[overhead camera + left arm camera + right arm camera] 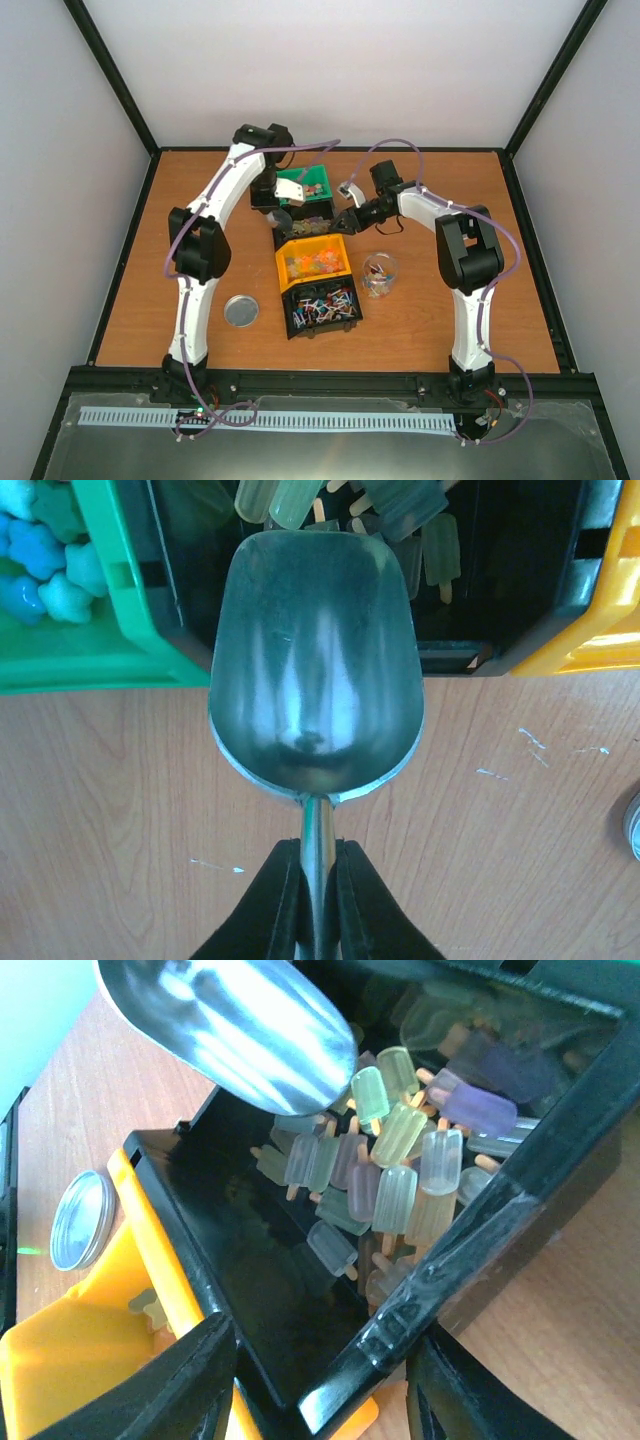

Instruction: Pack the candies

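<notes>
Four bins sit in a line. Behind the yellow bin (315, 243) are the rear black bin (500, 1230) and the green bin (100, 660), and the front black bin (288, 312) is just before it. All four hold candies (400, 1170), as does one clear jar (379, 262) to its right. One round lid (241, 310) lies to its left. The left gripper (318, 880) is clamped on the one scoop (315, 670), whose empty bowl reaches over the rear black bin's edge. The right gripper (320, 1390) straddles that bin's wall, and I can't tell whether it pinches.

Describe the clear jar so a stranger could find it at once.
On the wooden table, find the yellow bin in the middle. Just to its right stands the clear jar. Unlike that boxy, opaque bin, it is round and see-through, with a few candies inside.
</notes>
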You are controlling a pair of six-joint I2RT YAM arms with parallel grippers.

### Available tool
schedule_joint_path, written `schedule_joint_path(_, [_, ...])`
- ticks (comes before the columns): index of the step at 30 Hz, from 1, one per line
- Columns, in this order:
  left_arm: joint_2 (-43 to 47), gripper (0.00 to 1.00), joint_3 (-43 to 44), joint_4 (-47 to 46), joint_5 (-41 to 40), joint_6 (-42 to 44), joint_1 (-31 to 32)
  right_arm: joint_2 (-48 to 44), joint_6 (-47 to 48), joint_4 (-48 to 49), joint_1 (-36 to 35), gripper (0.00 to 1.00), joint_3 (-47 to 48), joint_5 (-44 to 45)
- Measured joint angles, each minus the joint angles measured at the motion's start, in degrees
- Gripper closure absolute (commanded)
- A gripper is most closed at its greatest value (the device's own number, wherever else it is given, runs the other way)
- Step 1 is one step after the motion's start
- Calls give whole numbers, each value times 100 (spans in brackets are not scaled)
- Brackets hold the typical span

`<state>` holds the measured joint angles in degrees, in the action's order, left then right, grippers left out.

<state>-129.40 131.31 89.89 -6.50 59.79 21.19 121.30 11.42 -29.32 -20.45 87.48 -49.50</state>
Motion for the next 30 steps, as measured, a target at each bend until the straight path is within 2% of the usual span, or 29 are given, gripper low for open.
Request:
schedule_joint_path(10, [-153,99,59,151,-164,-326,181,-17,251,-245,0,56,-11,-111])
schedule_joint_path(20, [-334,99,125,138,708,-649,138,-17,293,-348,24,58,-9,-164])
schedule_joint_path(26, [-101,99,-413,-92,1169,-697,20,-17,297,-437,55,61,-9,-199])
schedule_joint_path(30, [-243,99,-629,-568,2100,-708,85,-17,297,-479,61,61,-9,-214])
